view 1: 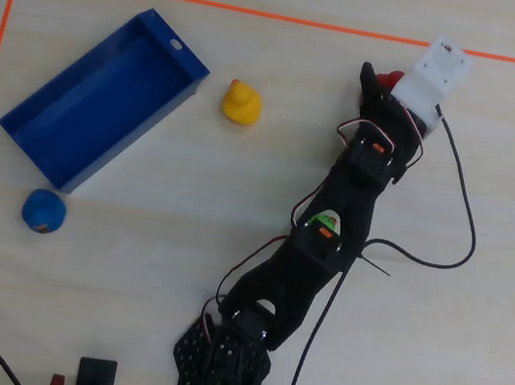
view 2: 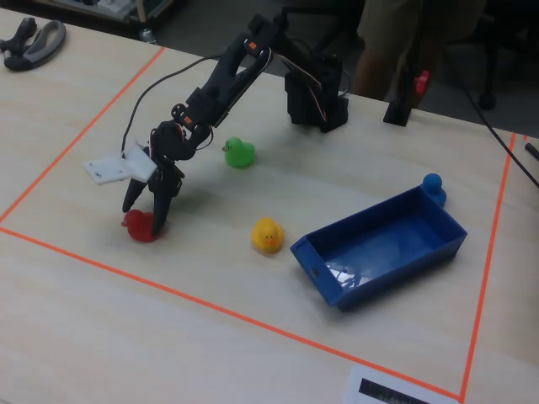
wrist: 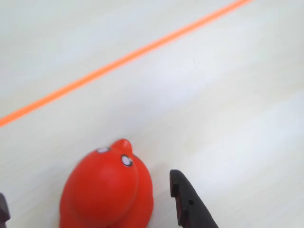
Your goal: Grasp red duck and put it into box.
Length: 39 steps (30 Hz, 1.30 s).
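Straddling the red duck (wrist: pixel 107 192), the pincer (wrist: pixel 90 202) stood spread, one dark finger (wrist: pixel 190 206) at lower centre-right of the wrist view and only a sliver of the other at the lower left edge, neither plainly touching the toy. The duck sat at lower centre of that view, beak pointing up the frame toward the orange tape line (wrist: pixel 123 59).

In the fixed view the duck (view 2: pixel 138 225) rested on the pale surface (view 2: pixel 253 337) at left of centre, just inside the tape, with the pincer (view 2: pixel 145 212) tips down around it. From overhead only a red scrap (view 1: pixel 389 79) showed at upper right beside the white wrist plate (view 1: pixel 434 72).

The duck looked like a small hollow toy: light, probably a little squashy, with a smooth glossy skin that could slip from hard fingers. Its round body offered the widest, steadiest hold; the head and beak were too small and sloped. Closing low across the body's flanks seemed safest, since a high pinch could squirt it out.

The box (view 1: pixel 105 96) lay well apart at upper left of the overhead view, with a yellow duck (view 1: pixel 240 102) between.
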Each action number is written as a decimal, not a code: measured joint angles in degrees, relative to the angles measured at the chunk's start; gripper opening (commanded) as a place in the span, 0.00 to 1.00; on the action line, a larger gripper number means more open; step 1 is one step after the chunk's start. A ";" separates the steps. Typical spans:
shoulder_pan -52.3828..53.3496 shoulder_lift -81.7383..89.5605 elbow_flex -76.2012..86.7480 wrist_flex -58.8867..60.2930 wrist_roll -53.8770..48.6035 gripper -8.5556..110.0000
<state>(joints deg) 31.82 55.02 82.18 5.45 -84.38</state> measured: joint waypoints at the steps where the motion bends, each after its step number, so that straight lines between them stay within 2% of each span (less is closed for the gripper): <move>1: 0.00 -0.35 -0.09 0.00 -0.09 0.44; 17: 0.09 -3.60 -2.20 0.00 -0.09 0.41; 18: 0.09 -3.87 -2.20 0.00 -0.09 0.39; 20: 0.00 -4.13 -2.20 0.00 -0.26 0.24; 21: 0.00 -4.22 -2.20 0.00 -0.18 0.11; 22: 0.00 -4.22 -2.20 0.00 0.00 0.07; 35: -0.88 -4.04 -2.55 1.76 1.32 0.07; 39: -0.88 -1.49 -4.57 9.23 6.59 0.07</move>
<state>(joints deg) 30.94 53.53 77.61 14.68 -77.78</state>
